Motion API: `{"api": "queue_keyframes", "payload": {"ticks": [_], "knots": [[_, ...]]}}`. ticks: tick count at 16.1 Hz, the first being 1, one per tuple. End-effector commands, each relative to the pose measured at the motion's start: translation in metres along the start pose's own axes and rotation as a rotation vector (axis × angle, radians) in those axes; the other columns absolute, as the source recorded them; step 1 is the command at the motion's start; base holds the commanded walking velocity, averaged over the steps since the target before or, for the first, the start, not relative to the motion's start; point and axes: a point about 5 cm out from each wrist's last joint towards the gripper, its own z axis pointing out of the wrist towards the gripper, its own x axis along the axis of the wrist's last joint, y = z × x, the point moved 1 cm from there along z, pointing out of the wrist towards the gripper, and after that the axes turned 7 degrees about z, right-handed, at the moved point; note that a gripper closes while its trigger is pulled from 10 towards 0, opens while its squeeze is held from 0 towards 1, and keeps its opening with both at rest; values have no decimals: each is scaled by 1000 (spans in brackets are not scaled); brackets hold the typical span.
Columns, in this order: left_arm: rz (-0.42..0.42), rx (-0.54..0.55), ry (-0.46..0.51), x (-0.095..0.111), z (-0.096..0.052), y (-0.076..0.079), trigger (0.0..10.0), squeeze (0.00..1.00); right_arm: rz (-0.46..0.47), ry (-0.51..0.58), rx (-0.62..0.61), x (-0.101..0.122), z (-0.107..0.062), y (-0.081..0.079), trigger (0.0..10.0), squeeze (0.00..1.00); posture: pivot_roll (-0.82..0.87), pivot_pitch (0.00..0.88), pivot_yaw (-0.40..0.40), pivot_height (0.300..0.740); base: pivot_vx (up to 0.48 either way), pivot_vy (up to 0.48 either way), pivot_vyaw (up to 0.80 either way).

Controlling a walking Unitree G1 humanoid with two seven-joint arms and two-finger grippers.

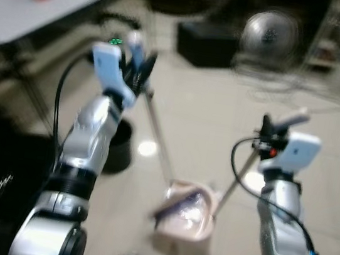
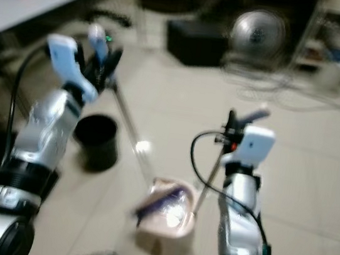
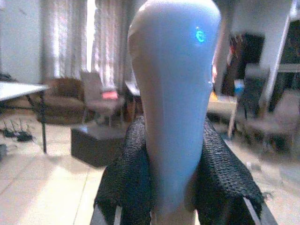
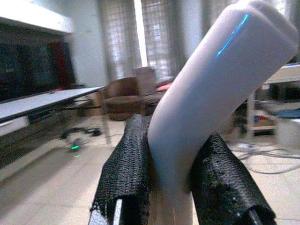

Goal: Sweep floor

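My left gripper [image 1: 138, 67] is raised at the left, shut on the pale grip of a broom handle [image 3: 173, 93]. The thin broom stick [image 1: 159, 138] slants down to a purplish brush [image 1: 177, 206] lying in a pinkish dustpan [image 1: 187, 224] on the tiled floor between my arms. At the right, my right gripper [image 1: 267, 136] is shut on the dustpan's long handle [image 1: 233, 186]. Its pale grip [image 4: 206, 93] sits between the black fingers [image 4: 125, 168]. The head views are blurred.
A black bin [image 1: 120, 147] stands on the floor beside my left arm. A white table [image 1: 48, 2] is at the far left. Farther off are a black box [image 1: 206, 44], a round fan [image 1: 271, 32], and cables [image 1: 289, 88] on the floor.
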Motion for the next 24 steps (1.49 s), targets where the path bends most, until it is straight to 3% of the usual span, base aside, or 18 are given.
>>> {"api": "queue_keyframes", "payload": {"ticks": [1,3,5,6,7,11,13,17,19,21,23,24], "knots": [[16,-14,68,22,6,-1,10000,0,25,42,15,9,3,-6,10000,0,56,14,125,740,0,0,0],[10,0,137,42,12,-5,10000,0,25,36,23,8,4,-7,10000,0,58,17,122,740,0,0,0],[49,24,174,60,15,-20,10000,0,28,33,40,9,3,-10,10000,0,61,14,121,740,0,0,0],[75,32,160,62,16,-25,10000,0,33,32,41,10,3,-11,10000,0,61,15,120,740,0,0,0],[165,44,112,67,15,-36,10000,0,54,44,37,15,4,-10,10000,0,64,13,115,740,0,0,0],[308,94,48,74,10,-59,10000,0,105,87,23,37,8,-8,10000,0,63,8,110,740,0,0,0],[440,148,-45,65,-2,-79,10000,0,174,107,-6,51,6,-1,10000,0,66,8,113,740,0,0,0],[488,220,-95,45,-10,-83,10000,0,250,119,-4,62,3,1,10000,0,48,0,120,740,0,0,0],[547,284,-121,42,-13,-93,10000,0,268,115,-5,66,1,2,10000,0,40,0,119,740,0,0,0],[530,292,-132,37,-19,-98,10000,0,272,121,0,74,3,2,10000,0,31,0,118,740,0,0,0],[456,238,-132,22,-34,-84,10000,0,195,118,-12,99,14,2,10000,0,20,0,110,740,0,0,0],[431,235,-127,19,-38,-81,10000,0,207,124,-33,105,17,4,10000,0,20,0,110,740,0,0,0]]}}
